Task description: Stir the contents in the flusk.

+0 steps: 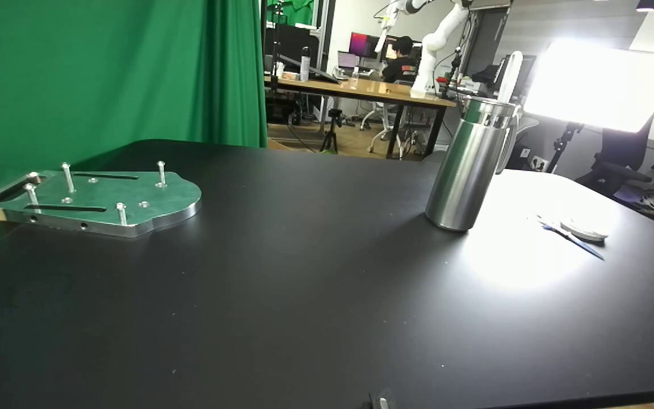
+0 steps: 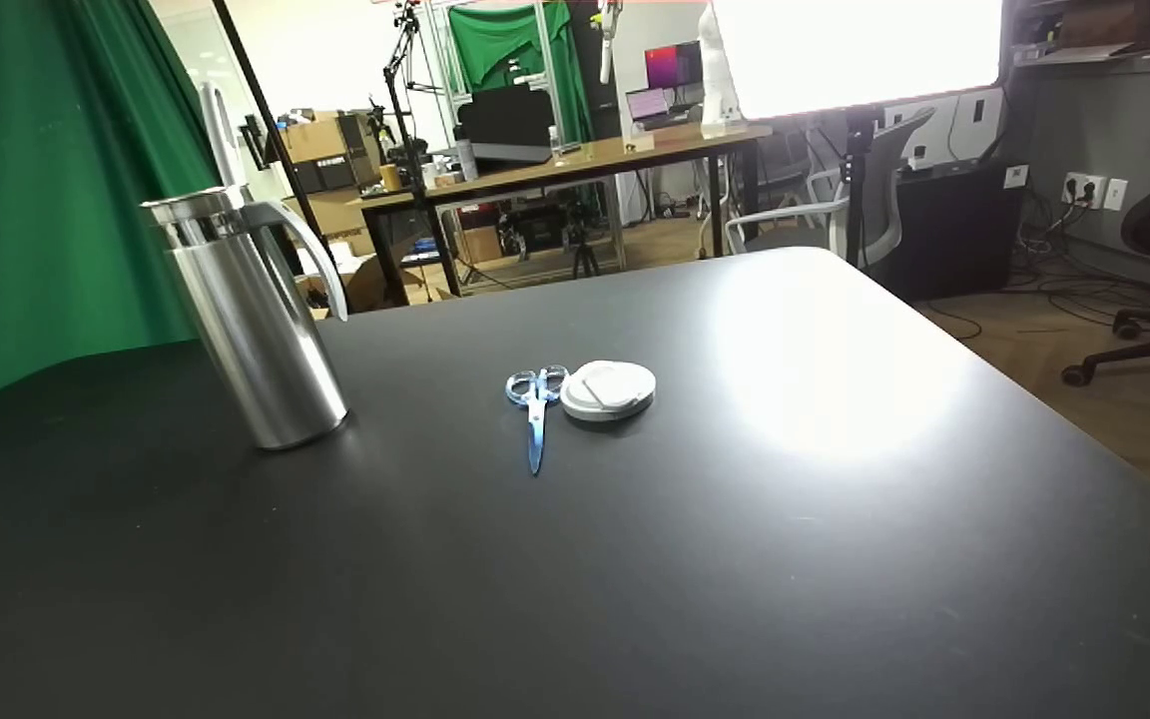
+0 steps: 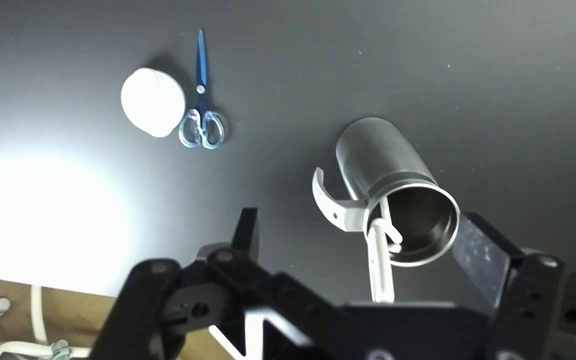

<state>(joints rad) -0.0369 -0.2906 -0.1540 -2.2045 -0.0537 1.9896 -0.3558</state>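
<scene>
Well, nearest the wrist camera is the black two-fingered gripper point(image 3: 358, 215), its fingers point(image 3: 247, 231) spread wide apart with nothing clasped between them. Past it in that view, a pale, long-handled utensil point(image 3: 380, 270) rises out of the mouth of a tall, shiny silver metal flask point(image 1: 468, 167) with a curved, pale grey handle point(image 3: 335, 212). The utensil leans at the rim on the handle's side; the flask's interior is too dark to tell what else it contains. In both exterior views the flask stands upright on a wide black table point(image 1: 281, 272), the utensil jutting above its rim. Well apart from it lie blue-bladed scissors point(image 3: 201, 90) with clear handle loops, and just beside those loops sits a low, round, white lid-like piece point(image 2: 607, 389). On the flask's other side, in an exterior view, a flat, pale-green metal plate point(image 1: 111, 196) carries upright metal pegs point(image 1: 122, 213) near a hanging green curtain point(image 1: 105, 74). Behind the table, a large white light panel point(image 1: 605, 85) glares, throwing a bright patch onto the black surface. Farther back come a brown wooden-topped desk point(image 1: 372, 88) bearing a white robot arm point(image 1: 434, 44), and a dark-haired person point(image 1: 402, 63) in a dark shirt sitting by lit screens point(image 1: 363, 45).
</scene>
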